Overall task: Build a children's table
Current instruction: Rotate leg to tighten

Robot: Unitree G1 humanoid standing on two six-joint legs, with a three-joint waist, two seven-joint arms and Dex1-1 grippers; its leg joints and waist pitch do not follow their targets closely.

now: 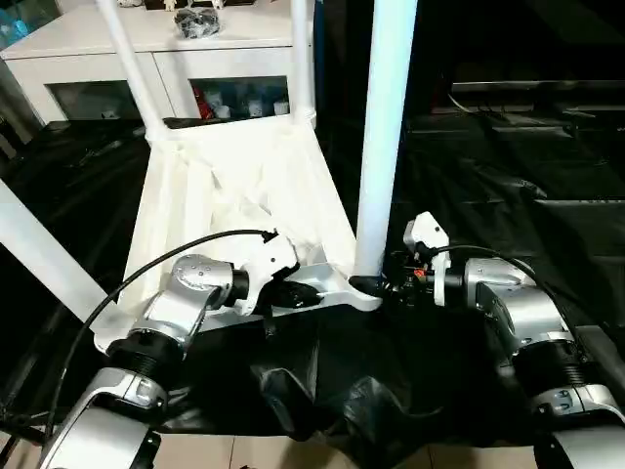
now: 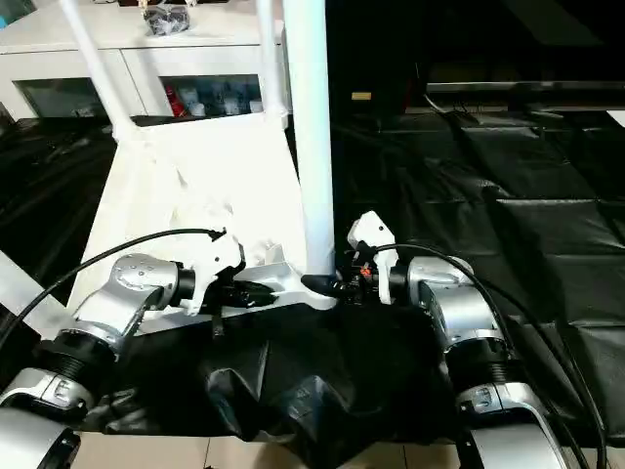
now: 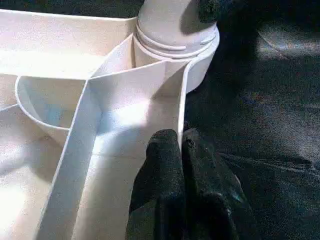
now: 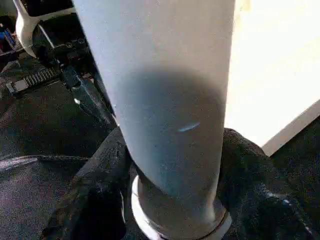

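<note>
Between the right gripper fingers stands a smooth white tube leg, grasped at its ringed base; beside it the left gripper pinches the ribbed tabletop rim.

white tabletop, white leg, black sheet

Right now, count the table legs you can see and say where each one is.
4. Two legs stand in the tabletop's far corners, far-left and far-right. One rises from the near-right corner by the right gripper. One rises at the near-left corner.
</note>
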